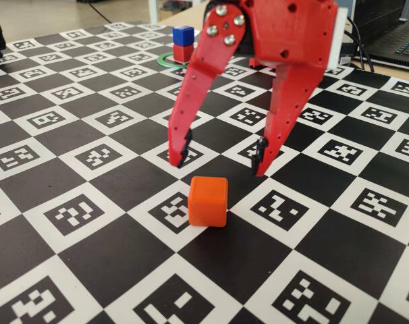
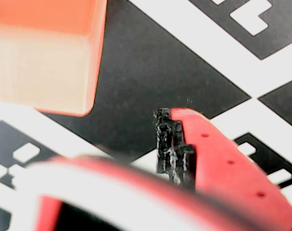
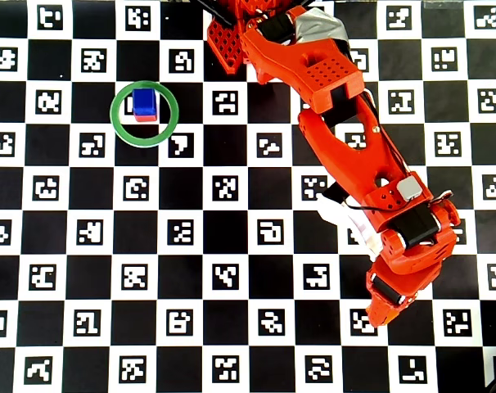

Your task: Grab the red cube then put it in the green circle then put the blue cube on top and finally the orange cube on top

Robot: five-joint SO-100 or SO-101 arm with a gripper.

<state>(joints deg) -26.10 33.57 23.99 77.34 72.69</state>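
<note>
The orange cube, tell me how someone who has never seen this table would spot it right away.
In the fixed view, find the big red gripper hanging open over the checkerboard mat. The orange cube sits on the mat just in front of its black fingertips, alone. The blue cube and red cube are stacked far behind, in the green circle.

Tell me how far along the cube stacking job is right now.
Done: the small blue plastic cube sits on the small red plastic cube inside the thin green ring. In hand: nothing; the red gripper hangs open just behind the small orange plastic cube. Left: grasping it and stacking it on top.
</note>
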